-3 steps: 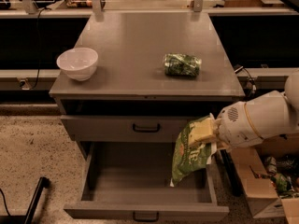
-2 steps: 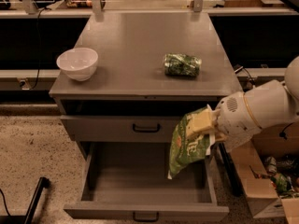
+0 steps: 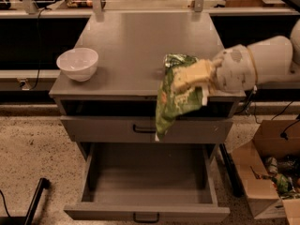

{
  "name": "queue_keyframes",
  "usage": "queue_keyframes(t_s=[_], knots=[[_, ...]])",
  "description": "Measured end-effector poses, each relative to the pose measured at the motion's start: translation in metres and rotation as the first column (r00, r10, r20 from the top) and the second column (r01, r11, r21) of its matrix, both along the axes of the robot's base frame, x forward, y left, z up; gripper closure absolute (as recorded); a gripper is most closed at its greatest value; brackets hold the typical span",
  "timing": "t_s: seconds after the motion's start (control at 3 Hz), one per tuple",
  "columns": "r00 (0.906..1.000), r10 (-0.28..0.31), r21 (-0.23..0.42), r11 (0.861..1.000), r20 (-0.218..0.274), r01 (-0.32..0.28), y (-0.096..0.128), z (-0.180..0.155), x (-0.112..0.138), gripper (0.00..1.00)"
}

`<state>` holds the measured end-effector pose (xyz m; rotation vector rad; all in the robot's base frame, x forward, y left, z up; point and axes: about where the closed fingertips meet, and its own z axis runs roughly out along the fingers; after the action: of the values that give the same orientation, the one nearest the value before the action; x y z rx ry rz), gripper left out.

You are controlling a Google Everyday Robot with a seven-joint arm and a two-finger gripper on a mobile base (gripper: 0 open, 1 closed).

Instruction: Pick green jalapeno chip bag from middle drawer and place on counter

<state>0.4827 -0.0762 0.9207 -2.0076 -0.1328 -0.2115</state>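
Camera view shows us our gripper (image 3: 190, 78) clamped on the top of the green jalapeno chip bag (image 3: 169, 109), which hangs over the front edge of the counter (image 3: 136, 46), above the open middle drawer (image 3: 145, 184).

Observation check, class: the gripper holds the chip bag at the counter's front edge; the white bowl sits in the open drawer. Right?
No. Camera view: the white bowl sits on the counter; the gripper at its front edge holds the bag.

Cream gripper (image 3: 190, 77) (perhaps beige) over counter (image 3: 136, 46)
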Motion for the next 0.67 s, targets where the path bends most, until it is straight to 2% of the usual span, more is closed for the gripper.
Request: queue_keyframes(t_s=[0.33,0.67], knots=[[0.9990,0.042,0.098,0.994,0.017,-0.043,0.021,0.045,0.017,1.00],[0.9919,0.125,0.163,0.978,0.025,-0.127,0.065,0.083,0.033,1.00]])
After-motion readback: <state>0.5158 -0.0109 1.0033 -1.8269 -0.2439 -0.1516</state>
